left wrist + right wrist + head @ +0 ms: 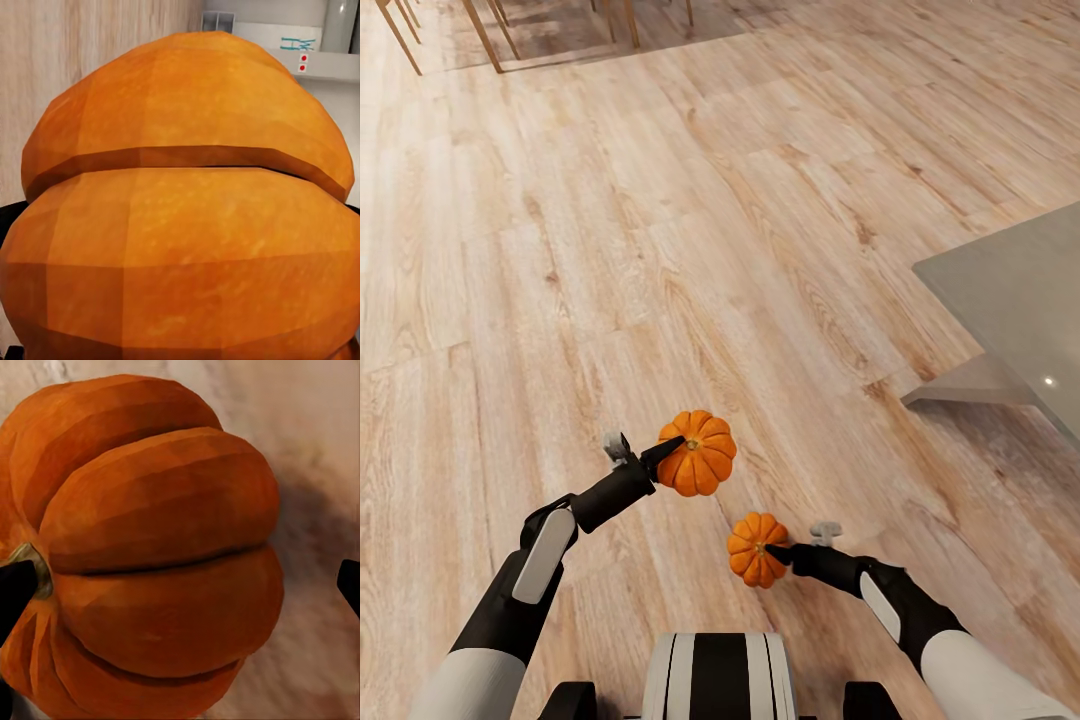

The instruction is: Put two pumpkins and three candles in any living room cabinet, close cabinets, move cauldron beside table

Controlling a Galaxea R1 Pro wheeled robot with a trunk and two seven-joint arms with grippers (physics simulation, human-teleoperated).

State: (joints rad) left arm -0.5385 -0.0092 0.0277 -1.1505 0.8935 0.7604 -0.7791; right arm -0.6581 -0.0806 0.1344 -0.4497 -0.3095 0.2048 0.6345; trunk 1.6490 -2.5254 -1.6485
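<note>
Two pumpkins are off the floor, one in each gripper. The larger-looking pumpkin (698,453) is clamped by the left gripper (672,447), fingers closed on its side, and its ribbed skin (187,217) sits close against the left wrist camera. The second pumpkin (757,549), nearer and to the right, is held by the right gripper (778,553), one dark fingertip (16,589) at its stem. Both hang above pale wood plank floor (660,200). A grey table (1020,290) stands at right; chair legs (480,30) show at far left
</note>
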